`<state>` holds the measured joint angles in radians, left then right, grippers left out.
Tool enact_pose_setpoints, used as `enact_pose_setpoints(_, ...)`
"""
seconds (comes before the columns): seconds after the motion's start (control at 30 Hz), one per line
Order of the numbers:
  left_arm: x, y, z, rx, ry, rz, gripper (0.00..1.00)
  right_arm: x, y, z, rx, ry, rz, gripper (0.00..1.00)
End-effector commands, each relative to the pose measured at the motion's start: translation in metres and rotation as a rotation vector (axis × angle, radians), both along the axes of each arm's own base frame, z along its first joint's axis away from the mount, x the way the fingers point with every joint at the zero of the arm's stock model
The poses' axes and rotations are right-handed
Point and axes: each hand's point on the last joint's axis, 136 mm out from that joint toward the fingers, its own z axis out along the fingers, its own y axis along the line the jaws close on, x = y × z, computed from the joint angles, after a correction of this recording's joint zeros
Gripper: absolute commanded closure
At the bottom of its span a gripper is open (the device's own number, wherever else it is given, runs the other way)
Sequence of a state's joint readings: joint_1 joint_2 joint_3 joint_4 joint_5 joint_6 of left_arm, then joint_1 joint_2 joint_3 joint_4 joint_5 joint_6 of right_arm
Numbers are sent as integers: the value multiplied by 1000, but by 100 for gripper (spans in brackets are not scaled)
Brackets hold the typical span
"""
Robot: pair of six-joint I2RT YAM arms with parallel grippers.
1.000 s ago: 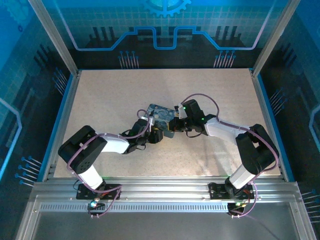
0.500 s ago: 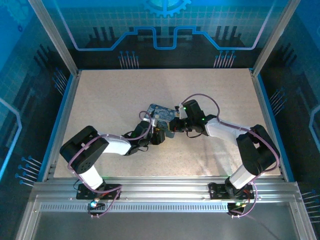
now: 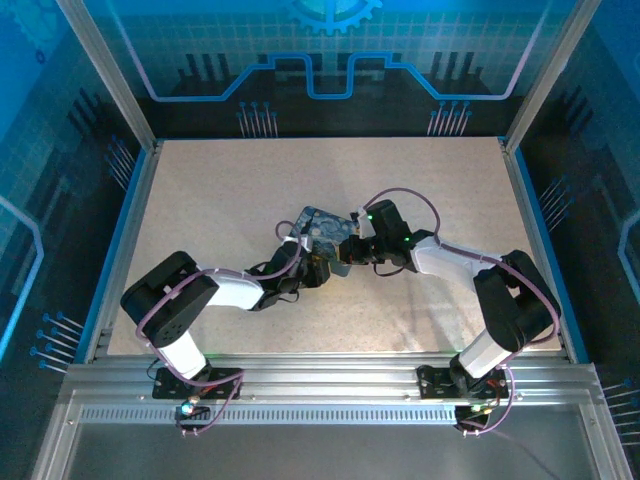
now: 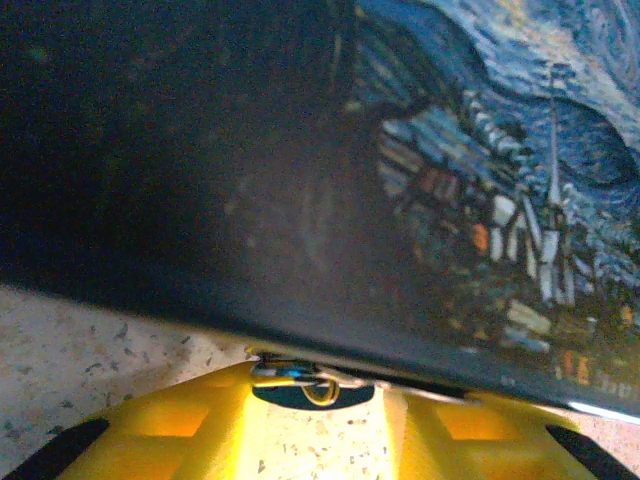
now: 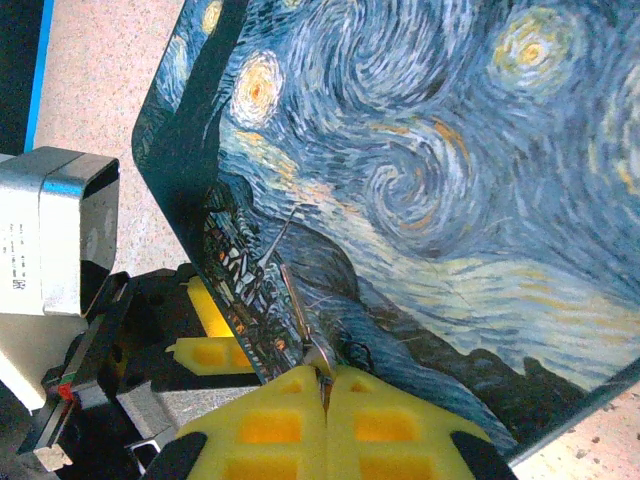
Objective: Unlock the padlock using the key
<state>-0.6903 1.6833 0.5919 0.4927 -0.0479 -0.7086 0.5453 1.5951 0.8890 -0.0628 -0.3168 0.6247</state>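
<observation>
Right gripper (image 5: 325,382) is pinched tight on the key (image 5: 316,358), its tip at the tin box (image 5: 450,200) edge. Left gripper (image 4: 318,405) is narrow, closing at that edge. The left arm has nudged closer over the last second, so the two grippers are closing up and insertion looks next.

Soft, even light falls on the table (image 3: 220,190) around the tin box (image 3: 322,228), with blue-tinted walls (image 3: 330,60) beyond it. From the left wrist the box is dim and blurred, with glare below it at the left gripper (image 4: 315,392); from the right wrist it looks bright and sharp.
</observation>
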Motion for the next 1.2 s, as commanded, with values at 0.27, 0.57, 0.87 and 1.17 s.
enact_pose_setpoints(0.27,12,-3,6,-18,-4,55,72,-30,-13,-28,-92,102,17,99)
enact_pose_setpoints(0.57,9,-7,16,-34,-12,24,76,-19,-10,9,-65,-27,37,99)
enact_pose_setpoints(0.87,0,-16,29,-94,26,-14,75,-31,-23,40,-50,-173,57,99)
enact_pose_setpoints(1.17,-8,-29,47,-179,83,-48,75,-73,-31,24,-14,-283,121,99)
